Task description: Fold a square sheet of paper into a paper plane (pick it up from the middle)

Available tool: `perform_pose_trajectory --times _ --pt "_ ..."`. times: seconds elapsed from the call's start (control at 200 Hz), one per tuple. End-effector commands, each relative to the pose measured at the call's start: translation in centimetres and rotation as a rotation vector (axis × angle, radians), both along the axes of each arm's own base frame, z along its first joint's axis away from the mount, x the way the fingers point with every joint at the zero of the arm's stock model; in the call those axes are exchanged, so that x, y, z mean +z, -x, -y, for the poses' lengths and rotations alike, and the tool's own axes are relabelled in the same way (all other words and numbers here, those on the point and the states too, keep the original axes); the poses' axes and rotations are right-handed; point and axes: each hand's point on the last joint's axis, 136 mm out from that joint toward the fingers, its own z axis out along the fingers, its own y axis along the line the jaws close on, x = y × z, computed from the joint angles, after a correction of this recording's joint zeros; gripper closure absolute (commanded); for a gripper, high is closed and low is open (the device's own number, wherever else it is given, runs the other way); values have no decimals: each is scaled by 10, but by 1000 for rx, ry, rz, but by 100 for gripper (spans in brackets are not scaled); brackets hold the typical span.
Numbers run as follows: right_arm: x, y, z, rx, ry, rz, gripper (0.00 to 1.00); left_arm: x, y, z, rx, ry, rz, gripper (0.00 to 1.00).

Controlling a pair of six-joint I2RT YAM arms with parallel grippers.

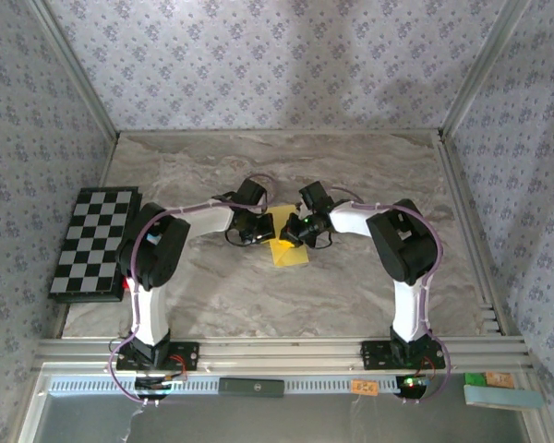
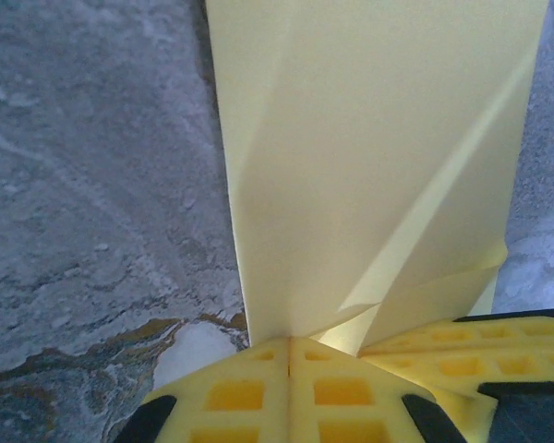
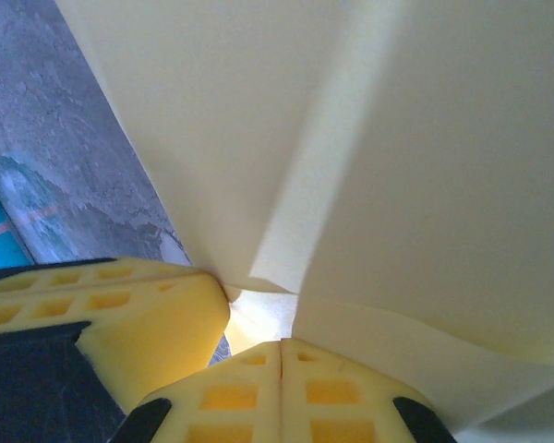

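Pinching the square sheet of paper (image 2: 369, 157) mid-table (image 1: 369, 175), the left pincer (image 2: 289, 349) and right pincer (image 3: 282, 351) sit clamped shut on its creased edge, tips side by side. Looks like mid-fold work, wings not yet formed. Next calls for pressing that crease flat without tearing.

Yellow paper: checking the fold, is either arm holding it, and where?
Left fingers look pinched on the paper at its folded end; right fingers unclear.
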Motion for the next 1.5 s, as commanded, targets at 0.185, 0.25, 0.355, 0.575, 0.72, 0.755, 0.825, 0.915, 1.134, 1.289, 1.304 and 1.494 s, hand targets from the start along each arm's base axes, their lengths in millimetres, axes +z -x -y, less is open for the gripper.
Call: perform_pose_trajectory --times 0.185,0.25,0.355,0.575,0.72,0.755,0.825,0.915,1.134,1.289,1.304,1.494 --pt "13 6 10 66 3 84 97 -21 10 -15 -65 -117 -35 100" --pt "10 7 13 66 10 81 97 -21 10 -14 -66 -117 -34 100" --pt "3 9 16 67 25 70 97 -21 9 -13 -71 -115 -32 100" --pt "-15 13 24 59 72 41 97 -19 5 -11 -82 -113 -26 100" --pt "-29 17 32 42 106 20 97 -14 1 -8 -93 -103 -14 100" --pt "-32 17 34 35 111 16 98 -11 -2 -8 -95 -98 -7 100" --pt "-38 19 36 25 119 4 98 -2 -7 -5 -98 -77 9 100" --pt "-42 19 36 12 119 -4 98 18 -16 1 -91 -35 42 100" --pt "-38 5 28 -64 99 0 98 60 -23 4 -9 65 129 89" --pt "-35 -3 24 -116 88 -5 98 56 -8 1 30 118 94 89" --pt "-35 -3 23 -116 87 -6 98 56 -6 1 31 126 88 89" --pt "-36 -4 21 -115 91 -22 98 46 16 13 7 203 8 90"
